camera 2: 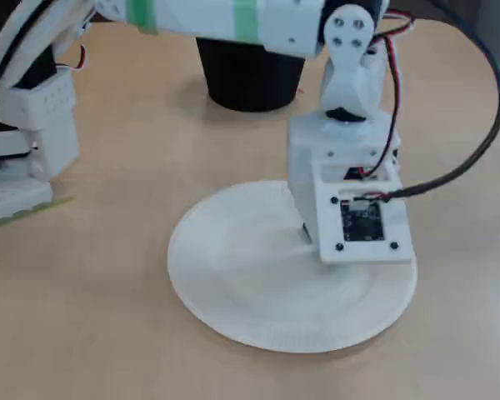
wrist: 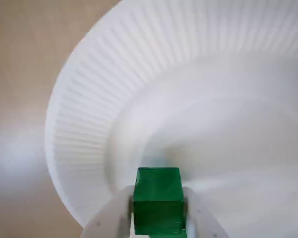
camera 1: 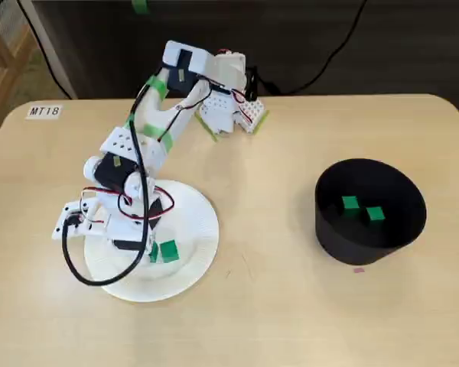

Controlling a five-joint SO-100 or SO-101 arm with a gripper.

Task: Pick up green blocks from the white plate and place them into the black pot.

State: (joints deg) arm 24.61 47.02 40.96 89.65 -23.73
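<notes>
The white arm (camera 1: 149,130), banded with green tape, is folded down over the round white paper plate (camera 1: 203,229) on the left of the pale wooden table (camera 1: 275,321) in a fixed view. Its gripper (camera 1: 154,252) sits low over the near part of the plate, and a small green cube (camera 1: 168,251) is right at its tip.

The wrist view is the clearest. The green cube (wrist: 158,191) sits squarely between the two white fingers (wrist: 114,218) of the gripper (wrist: 158,208). The fingers lie flush against its left and right sides, so they look clamped onto it. I can't tell whether the cube is touching the plate or just off it. Behind it, the ribbed rim of the plate (wrist: 79,124) curves away.

In the other fixed view, from low on the opposite side, the wrist's camera housing (camera 2: 358,221) blocks the fingers and the cube. It stands over the right back part of the plate (camera 2: 233,308).

The black round pot (camera 1: 352,248) stands well apart from the plate, on the right side of the table in a fixed view. It also shows behind the arm in the other one (camera 2: 250,83). Two more green cubes lie inside it, one (camera 1: 350,203) just beside the other (camera 1: 375,214). A white label reading MT18 (camera 1: 44,112) is stuck near the table's far left corner.
</notes>
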